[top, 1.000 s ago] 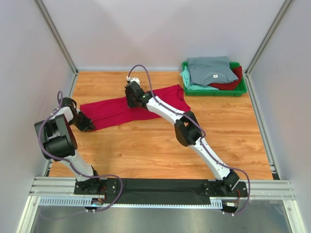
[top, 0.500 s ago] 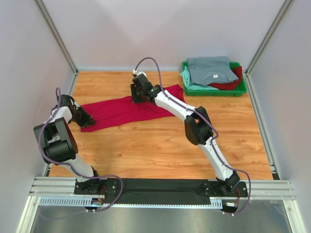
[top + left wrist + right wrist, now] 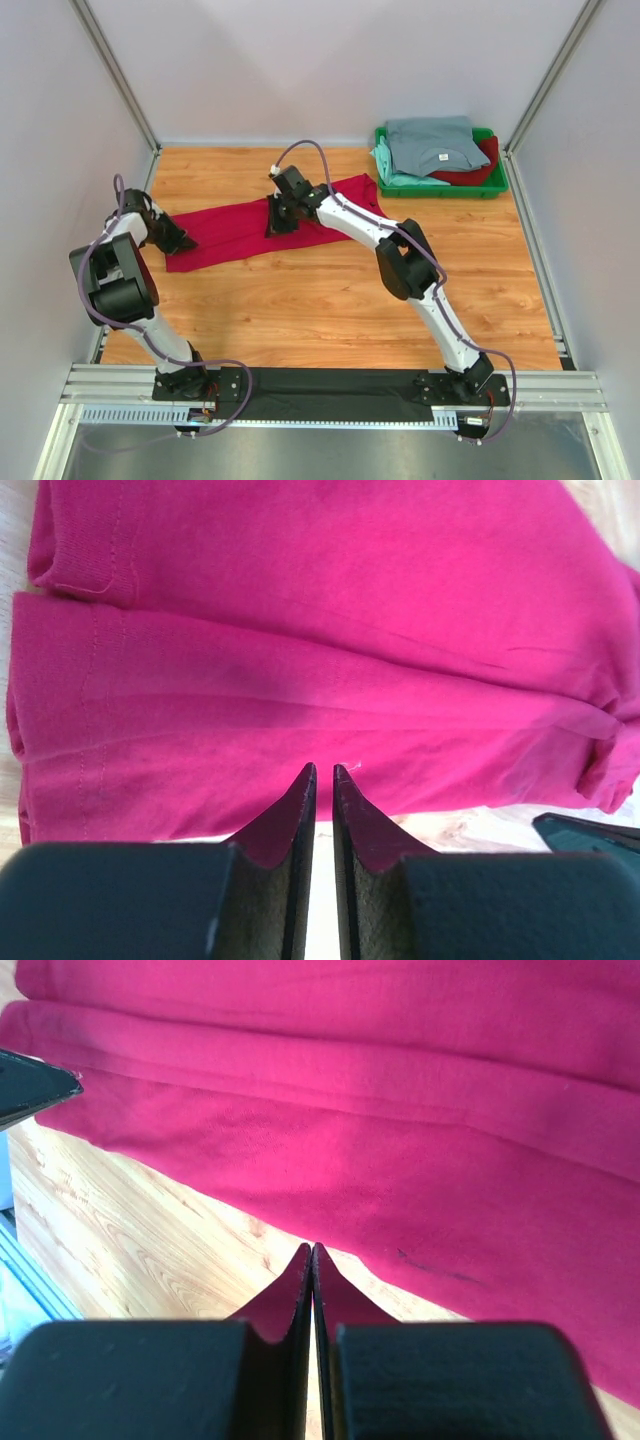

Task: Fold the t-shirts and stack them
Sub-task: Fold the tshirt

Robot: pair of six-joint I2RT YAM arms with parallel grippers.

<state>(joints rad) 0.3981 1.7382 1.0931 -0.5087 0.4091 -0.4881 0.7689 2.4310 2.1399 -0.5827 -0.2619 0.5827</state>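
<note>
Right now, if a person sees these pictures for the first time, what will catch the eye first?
The crimson t-shirt stands out most, lying as a long band across the wooden table. The left gripper and the right gripper are each closed and empty just above it. In the far right corner, a green tray holds more tees, a grey-blue t-shirt on top.

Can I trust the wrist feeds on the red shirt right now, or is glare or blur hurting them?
Top external: evenly lit and sharp, no glare. Left wrist: the red t-shirt is crisp with readable stitching and a paler band across it; the fingers pick up a red tint. Right wrist: a bright patch washes out the weave mid-cloth, while the table grain stays clear.
</note>
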